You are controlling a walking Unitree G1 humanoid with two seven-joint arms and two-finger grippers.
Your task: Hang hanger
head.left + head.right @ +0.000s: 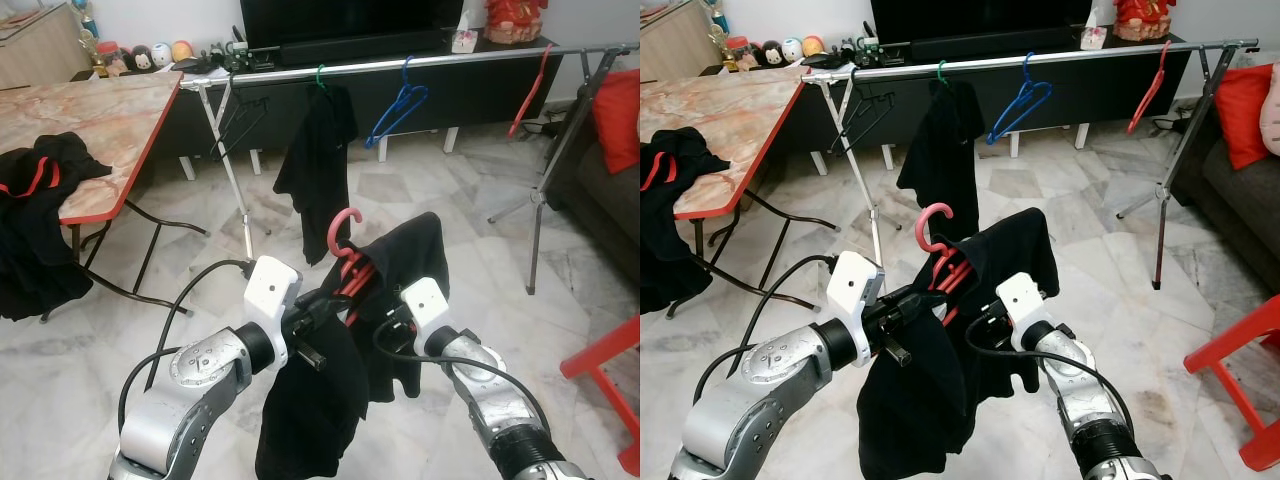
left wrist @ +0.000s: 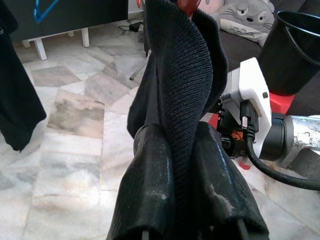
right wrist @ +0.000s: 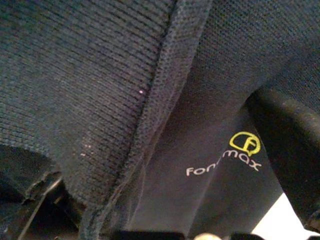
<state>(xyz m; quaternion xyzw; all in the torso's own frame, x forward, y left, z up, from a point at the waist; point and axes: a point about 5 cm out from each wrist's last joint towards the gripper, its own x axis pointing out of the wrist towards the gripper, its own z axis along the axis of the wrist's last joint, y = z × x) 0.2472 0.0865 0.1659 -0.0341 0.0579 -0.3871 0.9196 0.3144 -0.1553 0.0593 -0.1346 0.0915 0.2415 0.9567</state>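
A red hanger (image 1: 340, 232) carries a black garment (image 1: 405, 262) low in front of me, its hook pointing up. My left gripper (image 1: 328, 305) comes in from the left, and in the left wrist view its fingers (image 2: 150, 190) are shut on a fold of the black knit cloth (image 2: 185, 75). My right gripper (image 1: 385, 312) is pushed into the garment from the right, where the black cloth with a yellow logo (image 3: 245, 143) lies right over its camera. The silver clothes rail (image 1: 450, 60) stands farther off, well above the hanger.
On the rail hang a black shirt on a green hanger (image 1: 318, 150), a blue hanger (image 1: 400, 105), a red hanger (image 1: 530, 95) and a black hanger (image 1: 240, 120). A marble-topped table (image 1: 100, 120) with dark clothes stands left. A red chair (image 1: 610, 360) and a sofa (image 1: 600, 190) are right.
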